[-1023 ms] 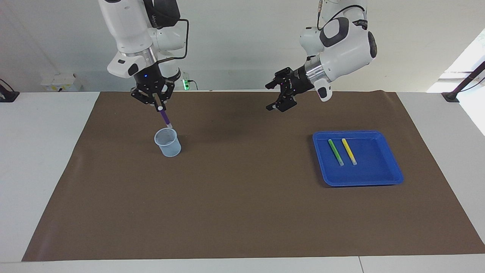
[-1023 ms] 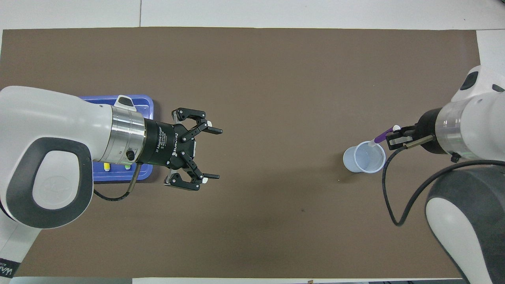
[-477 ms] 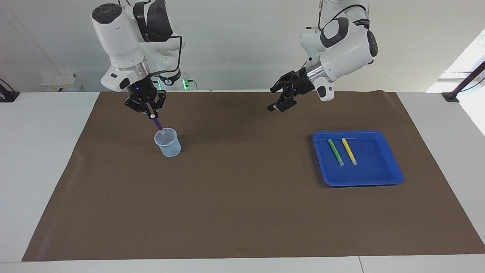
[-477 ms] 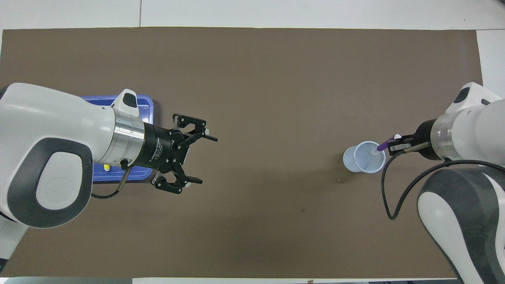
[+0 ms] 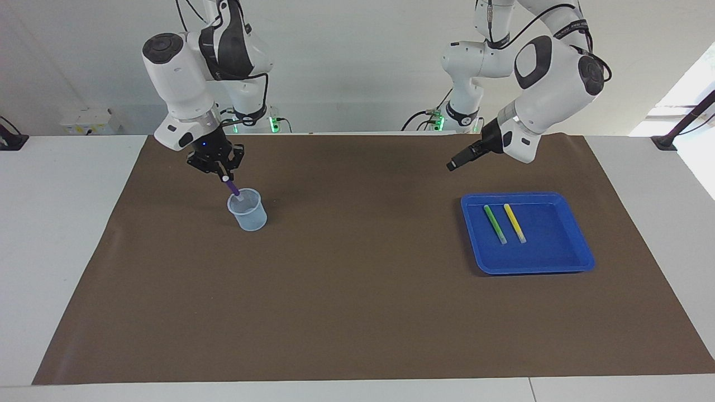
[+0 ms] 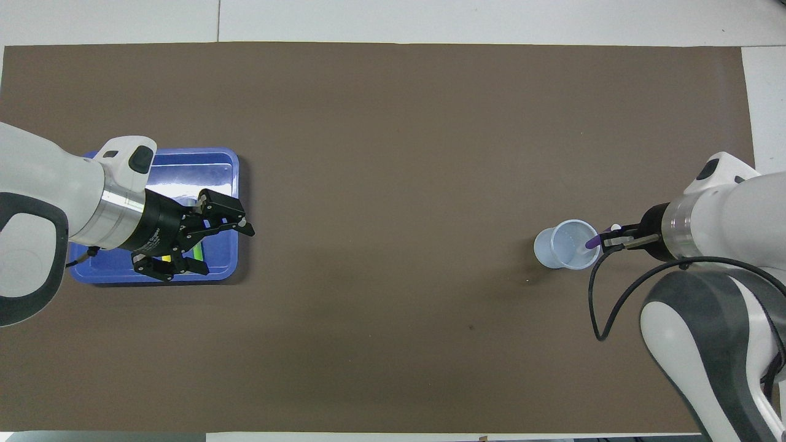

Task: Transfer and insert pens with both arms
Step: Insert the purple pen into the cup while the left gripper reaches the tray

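- Right hand [image 5: 225, 177] is up over the clear plastic cup [image 5: 247, 210] at the right arm's end of the desk, fingers pinched tight on the purple pen [image 5: 233, 188].
- That purple pen hangs tilted, its lower end dipping inside the cup's rim; in the overhead view the pen's tip [image 6: 592, 242] shows just within the cup's [image 6: 565, 245] mouth.
- The cup stands upright on the brown mat [image 5: 357, 290].
- Left hand [image 6: 212, 242] hangs in the air with its fingers spread wide, gripping nothing; from above it covers the edge of the blue tray [image 6: 184, 161] nearest the middle of the desk, and in the facing view it sits above the mat on the robots' side of the tray.
- In the blue tray [image 5: 564, 254], at the left arm's end, the green pen [image 5: 495, 224] and the yellow pen [image 5: 514, 223] lie side by side, close but apart, pale caps pointing away from the robots.
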Robot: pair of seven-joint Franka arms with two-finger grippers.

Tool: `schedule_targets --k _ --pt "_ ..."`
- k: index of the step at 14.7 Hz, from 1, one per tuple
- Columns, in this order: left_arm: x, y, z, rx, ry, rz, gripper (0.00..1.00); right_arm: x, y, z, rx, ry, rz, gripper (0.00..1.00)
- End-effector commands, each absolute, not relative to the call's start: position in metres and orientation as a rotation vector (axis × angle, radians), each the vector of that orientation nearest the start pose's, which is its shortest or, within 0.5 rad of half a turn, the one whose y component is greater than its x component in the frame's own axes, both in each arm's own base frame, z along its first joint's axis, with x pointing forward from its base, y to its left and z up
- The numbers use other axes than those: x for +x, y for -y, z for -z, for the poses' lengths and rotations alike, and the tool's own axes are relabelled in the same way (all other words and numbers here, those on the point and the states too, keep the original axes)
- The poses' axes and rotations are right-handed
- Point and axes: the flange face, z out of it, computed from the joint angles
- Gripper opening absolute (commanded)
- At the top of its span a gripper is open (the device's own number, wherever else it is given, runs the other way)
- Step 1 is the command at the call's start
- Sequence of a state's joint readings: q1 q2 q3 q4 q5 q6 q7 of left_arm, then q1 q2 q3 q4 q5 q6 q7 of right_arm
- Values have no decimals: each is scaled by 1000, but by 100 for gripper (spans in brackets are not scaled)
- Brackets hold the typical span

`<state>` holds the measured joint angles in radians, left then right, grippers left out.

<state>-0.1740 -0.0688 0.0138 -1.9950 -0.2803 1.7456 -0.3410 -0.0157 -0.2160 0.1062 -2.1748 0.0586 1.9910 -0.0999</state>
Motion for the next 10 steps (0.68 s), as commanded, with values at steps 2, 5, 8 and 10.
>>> schedule_targets --k 2,5,8,10 --pt "515 60 -440 -3280 74 -250 100 481 -53 -489 -3088 239 77 95" --pt "531 42 -406 -3230 -147 -171 100 485 -54 -502 -3086 248 84 100" --pt "538 18 -373 -3215 -265 -76 100 488 -63 -533 -3009 215 75 100" --pt "536 16 -362 -3202 -291 -56 100 490 -68 -547 -2885 142 68 100"
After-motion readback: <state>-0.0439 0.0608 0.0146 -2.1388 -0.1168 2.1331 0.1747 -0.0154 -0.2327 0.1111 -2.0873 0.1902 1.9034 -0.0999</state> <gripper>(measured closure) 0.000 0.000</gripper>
